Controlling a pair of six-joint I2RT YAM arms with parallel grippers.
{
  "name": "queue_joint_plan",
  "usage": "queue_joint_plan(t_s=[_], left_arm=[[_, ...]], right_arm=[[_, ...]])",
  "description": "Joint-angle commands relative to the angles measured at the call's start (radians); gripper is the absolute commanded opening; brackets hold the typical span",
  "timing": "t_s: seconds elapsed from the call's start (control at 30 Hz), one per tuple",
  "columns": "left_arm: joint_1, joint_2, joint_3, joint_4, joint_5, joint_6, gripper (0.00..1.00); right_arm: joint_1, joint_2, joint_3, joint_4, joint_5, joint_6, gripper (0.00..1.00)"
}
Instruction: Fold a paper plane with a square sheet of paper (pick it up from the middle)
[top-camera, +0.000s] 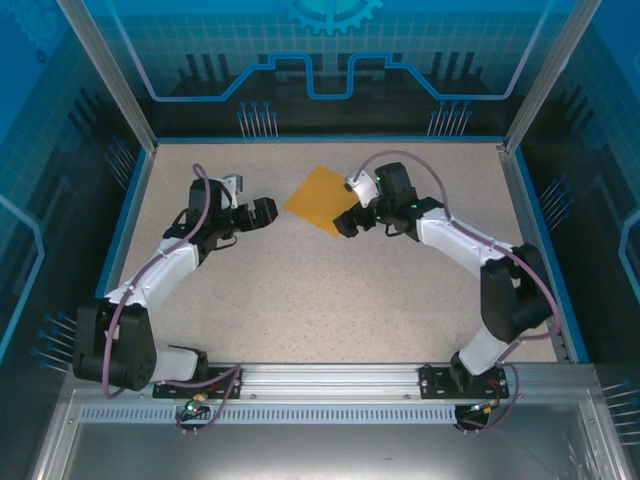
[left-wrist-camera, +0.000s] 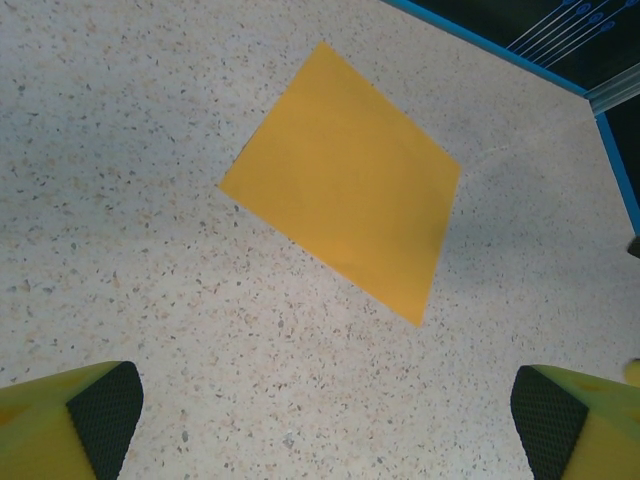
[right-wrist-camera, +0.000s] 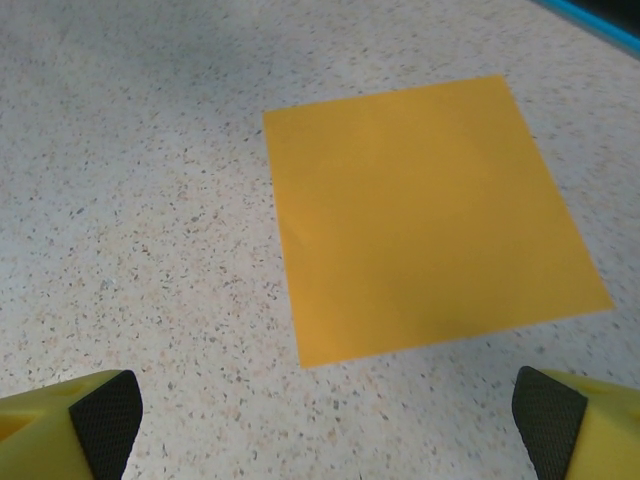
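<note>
The speckled beige table (top-camera: 300, 300) has a blue rim and fills the floor of a blue-walled enclosure. Two white-and-black arms reach in from the near rail, the left arm (top-camera: 165, 265) and the right arm (top-camera: 470, 245), bending toward each other over the far half of the table.

Between their tips lies the square sheet of paper (top-camera: 320, 198), flat on the table toward the far middle and turned so that it reads as a diamond from above. It is plain orange-yellow with an even colour, four sharp corners and straight edges. The wrist views show no fold or crease on it (left-wrist-camera: 345, 180) (right-wrist-camera: 430, 215).

The left gripper (top-camera: 262, 213) sits just beside the sheet's left corner, apart from it, with its jaws spread wide and nothing between them. The right gripper (top-camera: 345, 222) is at the sheet's near-right edge — whether it touches the paper cannot be told — and it is likewise spread wide and empty. In both wrist views the yellow fingers with dark pads (left-wrist-camera: 105, 415) (right-wrist-camera: 545, 420) frame bare table, the sheet lying ahead of them.
</note>
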Motion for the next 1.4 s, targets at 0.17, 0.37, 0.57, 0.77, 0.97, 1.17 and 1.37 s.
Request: queue_joint_plan(t_s=[0.17, 0.37, 0.57, 0.77, 0.97, 1.17, 1.37], left_arm=[[0.001, -0.007, 0.034, -0.066, -0.003, 0.020, 0.99], [0.003, 0.004, 0.032, -0.073, -0.004, 0.019, 0.99], [0.006, 0.002, 0.032, -0.089, -0.001, 0.030, 0.99], [0.006, 0.004, 0.030, -0.104, 0.001, 0.046, 0.99], [0.006, 0.005, 0.024, -0.109, 0.009, 0.049, 0.99], [0.007, 0.002, 0.010, -0.109, 0.016, 0.058, 0.99], [0.006, -0.010, -0.004, -0.112, 0.020, 0.062, 0.99]], right_arm=[[0.036, 0.250, 0.240, -0.154, 0.040, 0.016, 0.99], [0.056, 0.404, 0.388, -0.223, 0.084, 0.084, 0.99], [0.064, 0.526, 0.487, -0.269, 0.080, 0.115, 0.99], [0.070, 0.586, 0.525, -0.295, 0.113, 0.147, 0.99], [0.081, 0.618, 0.552, -0.335, 0.168, 0.184, 0.99], [0.100, 0.616, 0.528, -0.350, 0.232, 0.231, 0.99], [0.121, 0.599, 0.511, -0.412, 0.269, 0.289, 0.99]])
